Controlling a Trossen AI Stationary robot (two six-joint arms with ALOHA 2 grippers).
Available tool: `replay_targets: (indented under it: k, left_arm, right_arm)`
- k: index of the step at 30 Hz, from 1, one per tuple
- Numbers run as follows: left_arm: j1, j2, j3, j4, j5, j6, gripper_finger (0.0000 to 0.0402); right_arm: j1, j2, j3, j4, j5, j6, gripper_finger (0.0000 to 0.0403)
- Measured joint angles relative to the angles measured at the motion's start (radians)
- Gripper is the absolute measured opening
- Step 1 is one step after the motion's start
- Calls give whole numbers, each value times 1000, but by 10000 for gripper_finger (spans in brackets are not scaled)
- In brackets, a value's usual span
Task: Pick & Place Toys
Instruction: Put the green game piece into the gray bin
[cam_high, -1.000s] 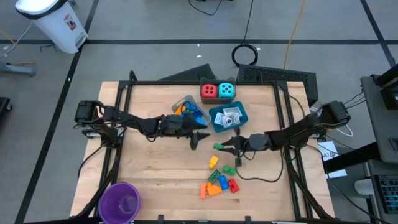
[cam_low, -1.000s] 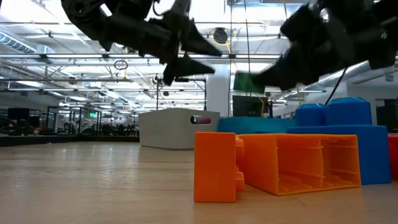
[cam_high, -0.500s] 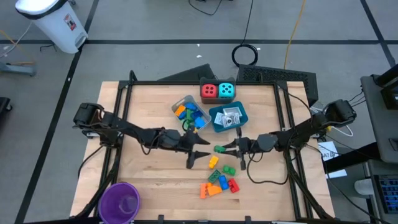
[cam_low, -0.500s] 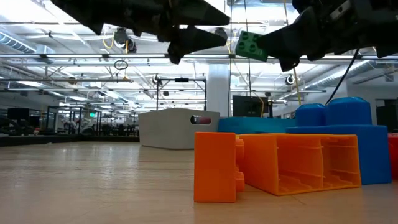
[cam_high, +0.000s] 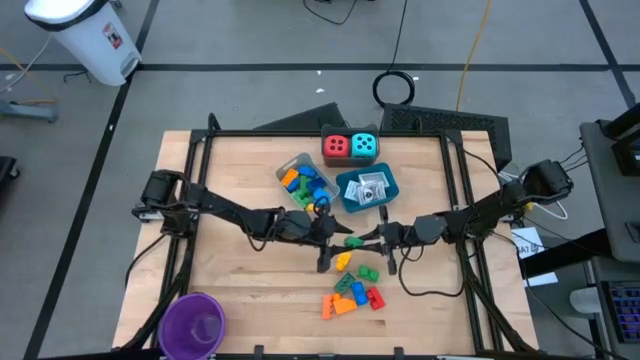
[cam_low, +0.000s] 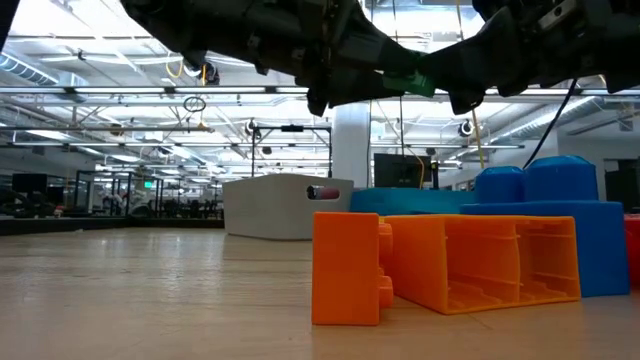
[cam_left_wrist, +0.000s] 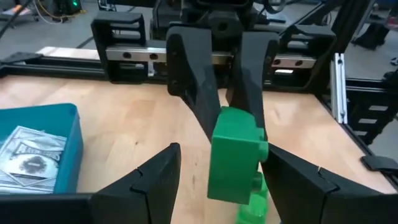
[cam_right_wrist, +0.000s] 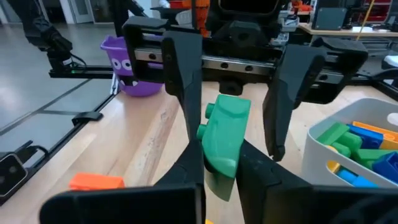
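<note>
- The right hand (cam_right_wrist: 221, 177) pinches a green brick (cam_right_wrist: 224, 144) and holds it up above the middle of the counter (cam_high: 240, 170), offered endwise, probably so the other arm can take it.
- The left hand (cam_left_wrist: 214, 168) faces it with fingers spread, one on each side of the brick, not yet pressing.
- From overhead the two hands leave most of the brick in view.
- Whether the left fingers touch it, I cannot tell.

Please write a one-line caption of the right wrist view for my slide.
Handover above the table: right end effector shut on a green brick, with the open left end effector around it.
</note>
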Motion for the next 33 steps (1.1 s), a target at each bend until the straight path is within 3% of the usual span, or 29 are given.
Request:
replay_targets:
  k: [6,12,18,21,25,33]
  left_arm:
    - [1,-1,3,0,3,-32,206]
    - [0,-1,3,1,21,-11,97]
    - [16,-51,2,-66,-12,12,99]
    - [13,-118,2,-174,-109,4,99]
    - [17,-177,-32,-250,-331,-7,99]
    - [86,-217,-194,-207,-571,-181,99]
  right_arm:
    - [0,0,0,-5,3,0,26]
    - [0,0,0,-7,-5,2,36]
    - [-2,-7,0,-28,27,3,74]
    - [-4,-30,2,-62,33,4,93]
    - [1,-77,0,-127,6,4,112]
    - [-1,-103,1,-158,7,4,122]
